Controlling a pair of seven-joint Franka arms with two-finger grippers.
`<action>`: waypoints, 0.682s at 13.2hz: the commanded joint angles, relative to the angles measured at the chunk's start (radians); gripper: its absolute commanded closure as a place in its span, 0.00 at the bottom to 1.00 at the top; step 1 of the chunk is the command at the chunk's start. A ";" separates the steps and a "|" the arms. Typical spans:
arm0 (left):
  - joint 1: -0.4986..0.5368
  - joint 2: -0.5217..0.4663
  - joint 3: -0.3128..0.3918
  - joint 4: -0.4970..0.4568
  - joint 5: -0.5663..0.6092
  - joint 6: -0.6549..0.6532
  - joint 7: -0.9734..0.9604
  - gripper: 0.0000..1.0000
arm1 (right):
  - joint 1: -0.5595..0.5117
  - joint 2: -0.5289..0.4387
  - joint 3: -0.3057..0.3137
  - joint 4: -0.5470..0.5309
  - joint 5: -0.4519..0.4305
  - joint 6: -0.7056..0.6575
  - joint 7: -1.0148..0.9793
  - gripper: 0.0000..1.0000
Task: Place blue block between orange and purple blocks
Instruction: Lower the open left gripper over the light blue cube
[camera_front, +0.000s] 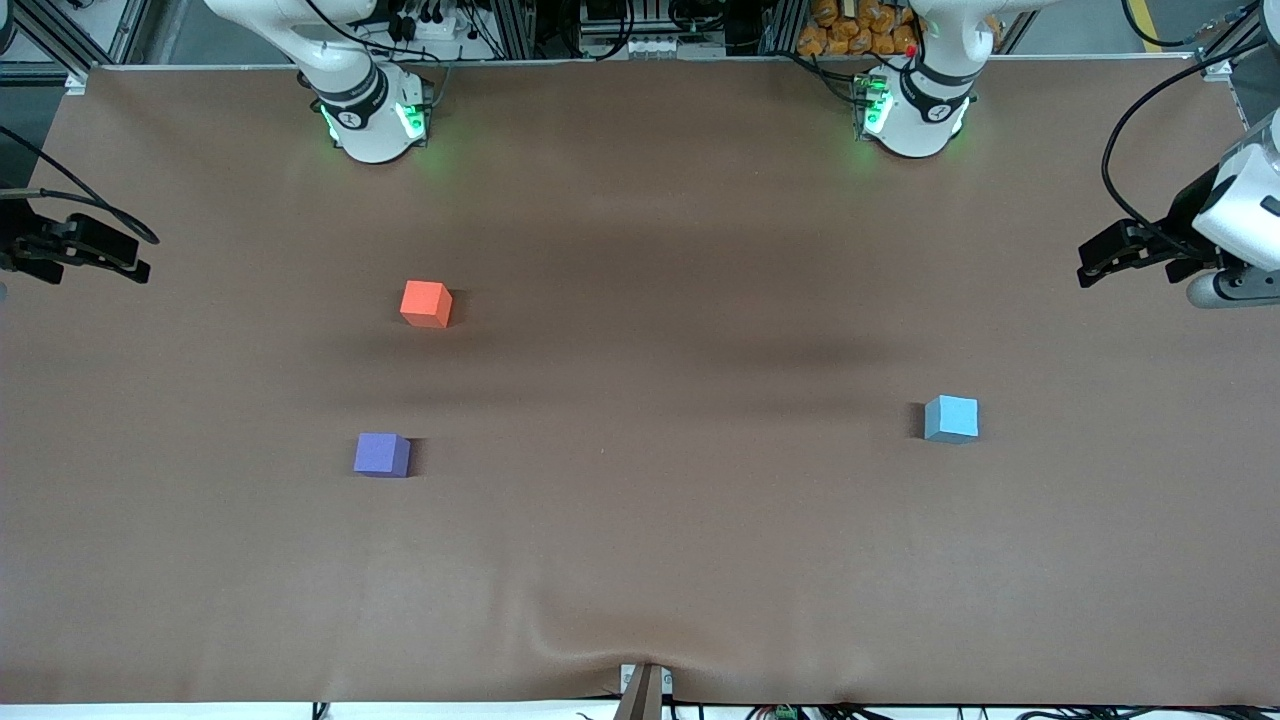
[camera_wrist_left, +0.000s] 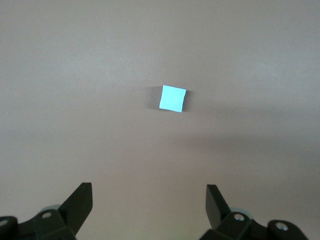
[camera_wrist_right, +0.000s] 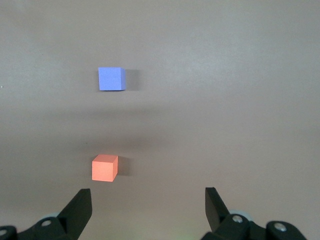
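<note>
From my remote station I see the blue block (camera_front: 951, 418) resting on the brown table (camera_front: 640, 560) toward the left arm's end, alone and well apart from the other two cubes; the orange block (camera_front: 426, 303) and the purple block (camera_front: 381, 454) sit toward the right arm's end, the purple one nearer to the front camera than the orange one, with bare table surface between them; I note that the blue block is not between them. The left gripper (camera_front: 1098, 262) hangs in the air over the table edge at the left arm's end; its jaws stand wide apart and hold nothing; in the left wrist view I see its two dark fingers (camera_wrist_left: 77, 206) spread, with the blue block (camera_wrist_left: 173, 98) lying on the table below, clear of both. The right gripper (camera_front: 135, 260) hangs over the table edge at the right arm's end; it too is spread open and empty; in the right wrist view I see its fingers (camera_wrist_right: 77, 207) parted, with the orange block (camera_wrist_right: 104, 168) and the purple block (camera_wrist_right: 110, 79) on the table below, neither touched. All three cubes sit flat on the table; neither gripper touches any block.
</note>
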 joint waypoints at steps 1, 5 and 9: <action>0.002 0.001 -0.003 -0.037 -0.013 0.048 0.015 0.00 | 0.001 -0.008 0.000 0.003 0.013 -0.010 0.005 0.00; 0.000 0.001 -0.003 -0.115 -0.013 0.125 0.015 0.00 | 0.001 -0.008 0.000 0.003 0.011 -0.012 0.005 0.00; 0.002 0.001 -0.014 -0.209 -0.013 0.226 0.015 0.00 | 0.001 -0.008 0.000 0.003 0.013 -0.012 0.007 0.00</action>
